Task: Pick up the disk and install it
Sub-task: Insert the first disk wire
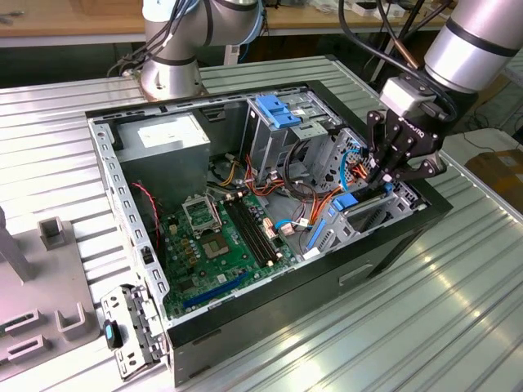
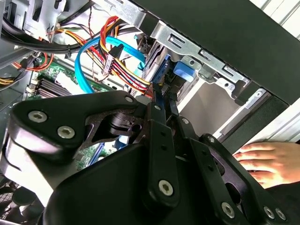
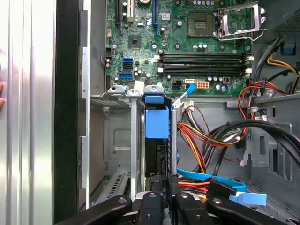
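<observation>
First wrist view: jaws clamped on disk (image 3: 156, 123), standing edge-on in drive bay (image 3: 119, 140) w/ cables (image 3: 206, 136) beside.

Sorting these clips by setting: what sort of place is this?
Probably a robotics lab or workshop bench: an open computer case lies on a ribbed metal table, a robot arm's gripper reaches into it, and wooden workbenches stand behind.

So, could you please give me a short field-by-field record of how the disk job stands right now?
claw: down inside the open computer case, at the drive cage
disk: upright on edge in the metal drive cage, its blue frame end facing the green board
grip: claw closed on the disk's near edge
bystander: a hand rests outside the case
</observation>
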Available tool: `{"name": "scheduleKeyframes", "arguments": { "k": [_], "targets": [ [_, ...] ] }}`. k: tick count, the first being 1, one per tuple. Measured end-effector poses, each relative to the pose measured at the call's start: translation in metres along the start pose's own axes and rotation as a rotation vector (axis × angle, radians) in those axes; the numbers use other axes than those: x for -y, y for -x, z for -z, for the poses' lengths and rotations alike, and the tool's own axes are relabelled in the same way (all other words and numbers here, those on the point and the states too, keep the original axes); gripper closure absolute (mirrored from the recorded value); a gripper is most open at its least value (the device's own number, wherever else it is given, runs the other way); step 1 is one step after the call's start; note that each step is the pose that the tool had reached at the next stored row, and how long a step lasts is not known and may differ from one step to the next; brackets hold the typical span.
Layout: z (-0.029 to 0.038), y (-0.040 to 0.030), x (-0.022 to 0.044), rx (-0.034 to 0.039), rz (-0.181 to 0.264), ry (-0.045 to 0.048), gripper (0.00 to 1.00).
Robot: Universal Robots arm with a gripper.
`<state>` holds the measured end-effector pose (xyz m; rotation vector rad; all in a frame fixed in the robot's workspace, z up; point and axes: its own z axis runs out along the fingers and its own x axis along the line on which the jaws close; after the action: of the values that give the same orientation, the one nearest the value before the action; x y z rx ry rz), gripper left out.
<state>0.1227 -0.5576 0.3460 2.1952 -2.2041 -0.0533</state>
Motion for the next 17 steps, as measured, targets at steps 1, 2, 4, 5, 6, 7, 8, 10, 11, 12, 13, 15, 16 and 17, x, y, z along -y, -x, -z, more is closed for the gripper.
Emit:
{"name": "scheduleKeyframes", "arguments": {
  "k": [1, 2, 4, 5, 6, 7, 8, 10, 11, 12, 13, 15, 16, 17],
  "targets": [
    [-0.0003, 0.0, 0.0, 0.0001, 0.0, 0.0, 0.83],
    [-0.0006, 0.0, 0.0, 0.0002, 0.0, 0.0, 0.83],
    [-0.0014, 0.0, 0.0001, 0.0002, 0.0, 0.0, 0.83],
    [-0.0015, 0.0, 0.0001, 0.0005, 0.0, 0.0, 0.83],
    [-0.0015, 0.0, 0.0001, 0.0013, 0.0, 0.0, 0.83],
    [-0.0013, 0.0, 0.0001, 0.0018, 0.0, 0.0, 0.83],
    [-0.0008, 0.0, 0.0, 0.0021, 0.0, 0.0, 0.83],
    [0.001, 0.0, 0.0, 0.0016, 0.0, -0.0001, 0.83],
    [0.001, 0.0, 0.0, 0.0018, 0.0, 0.0, 0.83],
    [0.0011, 0.0, -0.0001, 0.0018, 0.0, 0.0, 0.83],
    [0.0012, 0.0, 0.0, 0.002, 0.0, 0.0, 0.83],
    [0.0014, 0.0, -0.0001, 0.0045, 0.0, 0.0, 0.83],
    [0.0013, 0.0, -0.0001, 0.0048, 0.0, 0.0, 0.83],
    [0.0012, 0.0, -0.0001, 0.0051, 0.0, 0.0, 0.83]
  ]
}}
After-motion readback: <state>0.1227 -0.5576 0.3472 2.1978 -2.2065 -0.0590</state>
